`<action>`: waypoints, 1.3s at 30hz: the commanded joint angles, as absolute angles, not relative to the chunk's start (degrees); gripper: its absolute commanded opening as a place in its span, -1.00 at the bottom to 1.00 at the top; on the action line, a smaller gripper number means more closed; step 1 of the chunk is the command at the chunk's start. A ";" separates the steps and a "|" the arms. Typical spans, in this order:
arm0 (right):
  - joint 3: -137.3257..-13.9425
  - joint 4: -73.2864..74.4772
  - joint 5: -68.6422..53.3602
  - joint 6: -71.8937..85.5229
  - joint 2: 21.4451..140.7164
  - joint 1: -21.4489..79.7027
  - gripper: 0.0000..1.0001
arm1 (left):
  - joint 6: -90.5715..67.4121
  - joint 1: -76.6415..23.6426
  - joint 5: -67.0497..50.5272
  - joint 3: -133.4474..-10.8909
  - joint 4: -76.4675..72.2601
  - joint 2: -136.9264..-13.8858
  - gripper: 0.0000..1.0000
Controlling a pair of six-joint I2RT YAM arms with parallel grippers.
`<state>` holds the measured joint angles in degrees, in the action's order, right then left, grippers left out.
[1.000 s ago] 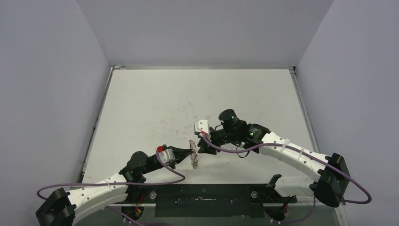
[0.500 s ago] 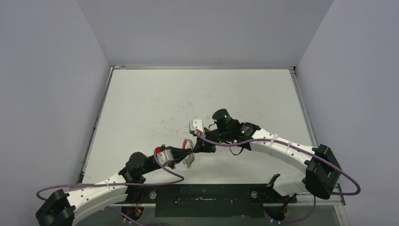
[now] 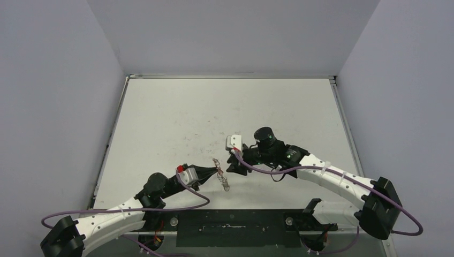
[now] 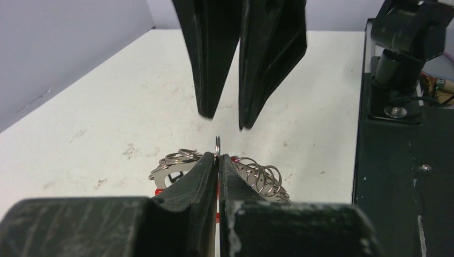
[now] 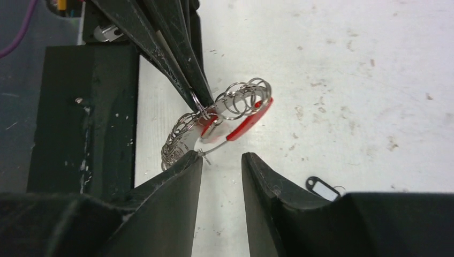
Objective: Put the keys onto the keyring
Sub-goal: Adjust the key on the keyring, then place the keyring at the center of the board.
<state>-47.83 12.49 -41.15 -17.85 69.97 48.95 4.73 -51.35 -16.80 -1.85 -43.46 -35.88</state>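
Pinching the red-sleeved, silver-looped keyring [image 5: 245, 123] is the left hand [image 4: 218, 158]; right hand [image 5: 222, 157] stands open.

No text, brand, number or sign readable in any of my views. Nearest thing to a label: loose key [image 5: 322, 188] tag, lying just right of my right gripper [image 5: 222, 156], with a pale oblong face. No marking legible on it, too small to tell. Red sleeve [image 5: 249, 120] on keyring [image 5: 238, 99], just ahead of same gripper: no print I can make out.

Top view overhead, far; wrist views close, opposed, sharing keyring [image 5: 247, 121].
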 commanded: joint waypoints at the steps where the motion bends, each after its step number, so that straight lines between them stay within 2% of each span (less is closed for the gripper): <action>1: -44.94 5.32 -32.65 -15.00 64.22 47.98 -0.25 | 5.04 -51.50 -11.92 -5.12 -38.93 -35.67 -1.00; 4: -41.58 1.34 -26.60 -12.31 61.11 47.45 -0.09 | 5.43 -51.50 -10.45 -6.45 -35.33 -36.02 -1.00; 9: -35.61 -7.06 -19.27 -7.57 55.21 46.80 0.46 | 6.67 -51.50 -9.34 -11.28 -23.11 -34.77 -1.00; 13: -32.09 -11.39 -15.07 -4.62 51.75 46.68 0.71 | 8.80 -51.55 -7.81 -15.67 -10.73 -32.88 -1.00; 20: -30.35 -12.12 -9.53 -0.09 50.54 46.58 0.90 | 11.67 -51.59 -5.47 -21.87 4.25 -33.37 -1.00; 24: -28.93 -13.09 -7.89 3.37 50.18 46.58 0.96 | 13.79 -51.60 -7.87 -24.72 4.09 -39.91 -1.00; 28: -27.08 -13.22 -5.45 5.96 48.45 46.50 1.00 | 15.49 -51.68 -13.78 -27.84 -1.14 -51.37 -1.00; 29: -26.69 -12.96 -4.27 6.41 47.57 46.45 1.00 | 15.64 -51.76 -15.53 -28.37 -3.23 -53.83 -0.90; 32: -26.27 -10.79 -1.11 7.34 45.75 46.42 1.00 | 13.52 -52.51 -16.17 -29.70 -7.84 -58.98 -0.15; 35: -26.48 -7.74 2.38 8.31 45.09 46.24 1.00 | 10.20 -52.69 -13.65 -28.24 -12.99 -58.47 0.72; 37: -27.01 -5.54 3.41 9.32 45.63 46.25 1.00 | 7.55 -52.65 -11.05 -26.03 -15.99 -56.00 0.92; 39: -28.49 -2.75 4.00 10.44 47.44 46.23 1.00 | 3.67 -52.56 -6.06 -24.09 -16.98 -52.99 0.94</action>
